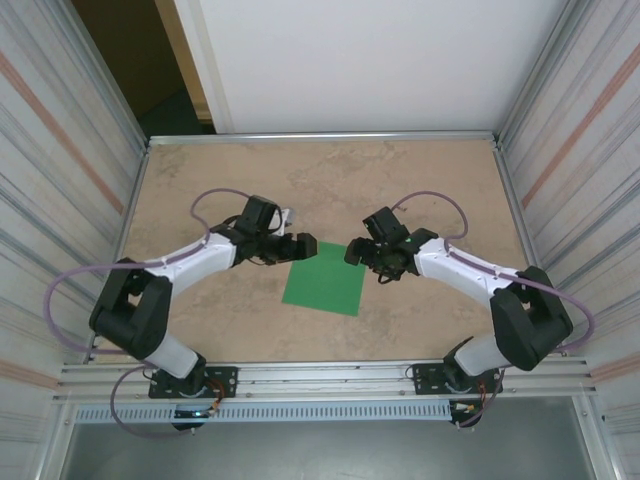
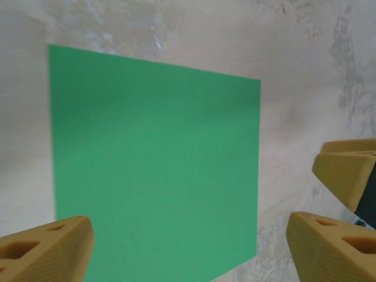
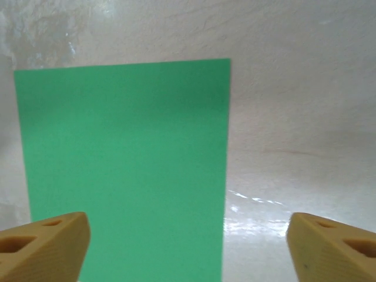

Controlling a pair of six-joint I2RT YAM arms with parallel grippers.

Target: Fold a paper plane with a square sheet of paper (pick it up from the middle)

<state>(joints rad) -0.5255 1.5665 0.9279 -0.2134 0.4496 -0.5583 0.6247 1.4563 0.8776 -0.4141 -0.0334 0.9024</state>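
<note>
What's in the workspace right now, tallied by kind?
Green square sheet of paper: 1 (flat, unfolded)
Grippers: 2 (left gripper and right gripper, both open over the sheet's edges)
Total: 3

green sheet: near edge cut off | right fingers: bases cropped

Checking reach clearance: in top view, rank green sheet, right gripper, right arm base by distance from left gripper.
1. green sheet, at the left gripper fingertips.
2. right gripper, opposite, over the sheet's far right corner.
3. right arm base, near-right table edge.
</note>
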